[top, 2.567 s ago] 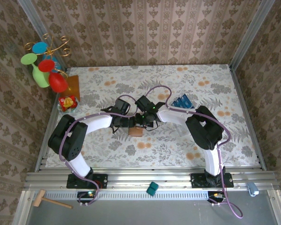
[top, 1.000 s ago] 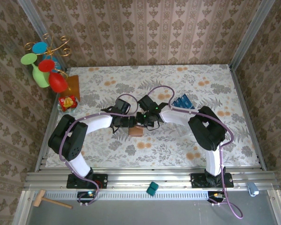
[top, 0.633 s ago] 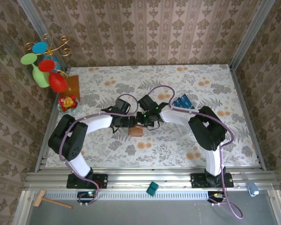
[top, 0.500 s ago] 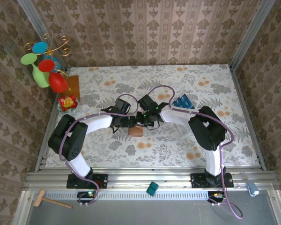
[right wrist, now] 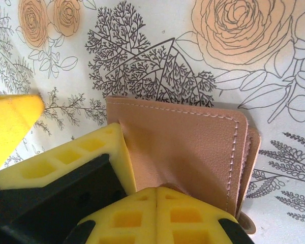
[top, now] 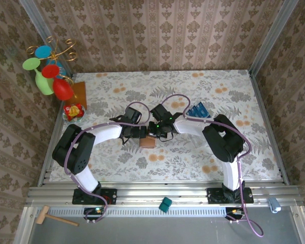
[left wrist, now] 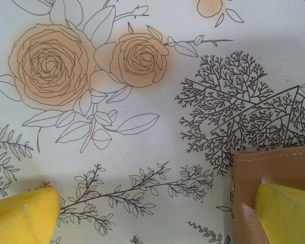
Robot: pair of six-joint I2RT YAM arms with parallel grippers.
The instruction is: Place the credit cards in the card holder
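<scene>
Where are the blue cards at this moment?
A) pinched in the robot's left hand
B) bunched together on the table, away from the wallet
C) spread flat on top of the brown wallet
B: the blue cards stand bunched together, off to the right of the brown wallet and farther back, not touching it.

Three walls (top: 157, 30) papered in a brown-and-cream damask stripe enclose the table (top: 234, 86), with bare metal posts (top: 276, 31) at the back corners. The tabletop wears a pale cloth printed with orange roses (left wrist: 51, 66) and line-drawn leaves. An aluminium rail (top: 162, 193) runs along its near edge, with a grey ledge (top: 193, 229) below. The light is even and the shadows soft.
</scene>
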